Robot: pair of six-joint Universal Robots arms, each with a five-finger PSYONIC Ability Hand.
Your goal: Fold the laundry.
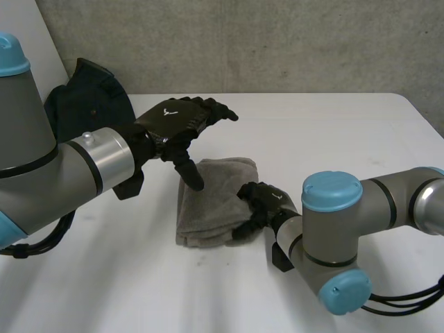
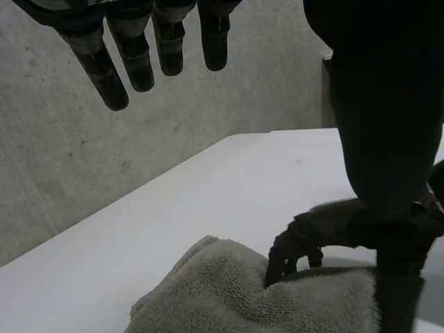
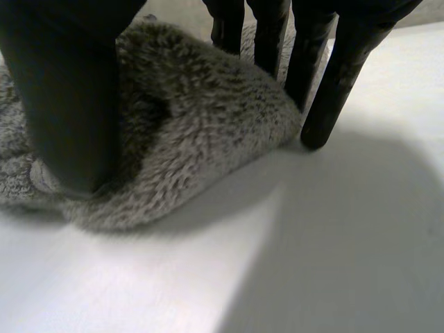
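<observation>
The grey terry-cloth towel lies folded into a thick, roughly rectangular bundle near the middle of the white tabletop, and from my head camera I see both hands at it. The right hand is at the towel's right edge, near the corner closest to the robot. In its wrist feed the thumb presses on the fluffy fold from one side, while the fingers come down on the other side with their tips at the tabletop just beside the cloth, so I read it as clamped on that edge. The left wrist feed shows the same right hand with curled fingertips dug into the towel. The left hand hangs above the far left part of the towel, its fingers straight and spread, holding nothing, and its thumb points down at the cloth; I cannot tell whether the thumb tip touches it. A dark rounded object sits at the far left of the tabletop behind the left arm, and a grey concrete wall stands beyond.
</observation>
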